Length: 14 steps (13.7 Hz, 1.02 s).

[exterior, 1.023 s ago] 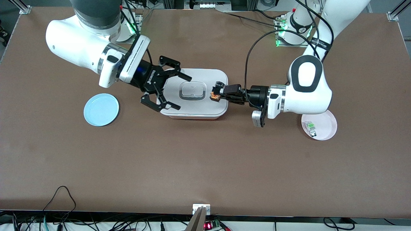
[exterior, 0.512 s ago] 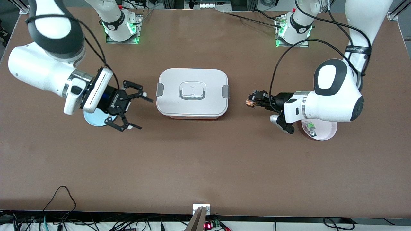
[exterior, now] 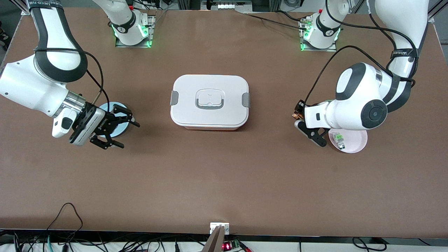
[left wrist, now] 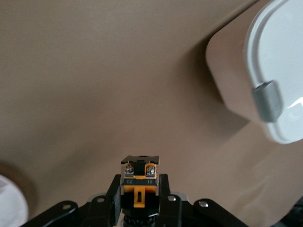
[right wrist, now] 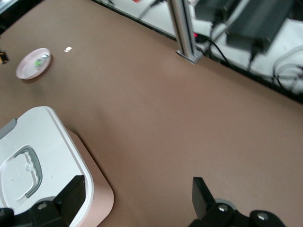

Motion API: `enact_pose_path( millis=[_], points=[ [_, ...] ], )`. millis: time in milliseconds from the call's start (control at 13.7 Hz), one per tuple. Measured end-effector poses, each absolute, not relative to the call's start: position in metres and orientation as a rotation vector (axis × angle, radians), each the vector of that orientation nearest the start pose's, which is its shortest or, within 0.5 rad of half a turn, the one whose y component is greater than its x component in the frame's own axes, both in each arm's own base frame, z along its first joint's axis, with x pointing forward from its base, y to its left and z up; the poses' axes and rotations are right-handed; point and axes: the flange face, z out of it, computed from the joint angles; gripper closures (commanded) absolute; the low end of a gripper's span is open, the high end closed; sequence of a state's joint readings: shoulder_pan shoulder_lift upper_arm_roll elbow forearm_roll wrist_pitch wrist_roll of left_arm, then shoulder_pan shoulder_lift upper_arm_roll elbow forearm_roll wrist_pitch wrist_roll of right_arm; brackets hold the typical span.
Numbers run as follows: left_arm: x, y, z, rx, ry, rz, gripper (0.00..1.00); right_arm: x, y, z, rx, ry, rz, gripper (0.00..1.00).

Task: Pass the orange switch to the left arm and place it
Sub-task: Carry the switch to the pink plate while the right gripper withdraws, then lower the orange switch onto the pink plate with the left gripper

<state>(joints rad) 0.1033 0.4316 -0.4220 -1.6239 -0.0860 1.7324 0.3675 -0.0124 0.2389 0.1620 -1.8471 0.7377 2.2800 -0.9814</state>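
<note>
Brown table (exterior: 224,182), left claw (left wrist: 138,198) gripping orange switch (left wrist: 139,182), round end inward.

White box (exterior: 209,101), orange-black switch (left wrist: 140,182), brown table (exterior: 224,182).

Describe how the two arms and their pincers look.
Both arms are glossy white with rounded shells, black joint bands and silver wrist rings. A black cable loops along each one. The left arm has a band with white lettering. The right arm ends in a white wrist block with small print. The right pincer is black with angular, open-frame fingers; the left pincer is black too.
</note>
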Motion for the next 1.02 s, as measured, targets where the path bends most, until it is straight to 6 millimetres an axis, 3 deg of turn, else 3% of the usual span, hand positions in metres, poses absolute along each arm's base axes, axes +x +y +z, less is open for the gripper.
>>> enact_pose_path(
  millis=[292,585,804,1023],
  points=[
    [0.614,-0.136,0.355,-2.941,1.371,0.543,1.0,0.628,0.092,0.42,-2.688,-0.579,-0.34,0.0],
    [0.632,-0.043,0.314,-2.814,1.595,0.58,1.0,0.619,0.083,0.434,-2.992,-0.44,-0.128,0.0],
    [0.642,0.02,0.272,-2.758,1.807,0.507,1.0,0.612,0.07,0.472,-3.177,-0.294,0.044,0.0],
    [0.646,0.048,0.246,-2.671,1.949,0.472,1.0,0.602,0.047,0.529,-3.246,-0.208,0.14,0.0]
  ],
)
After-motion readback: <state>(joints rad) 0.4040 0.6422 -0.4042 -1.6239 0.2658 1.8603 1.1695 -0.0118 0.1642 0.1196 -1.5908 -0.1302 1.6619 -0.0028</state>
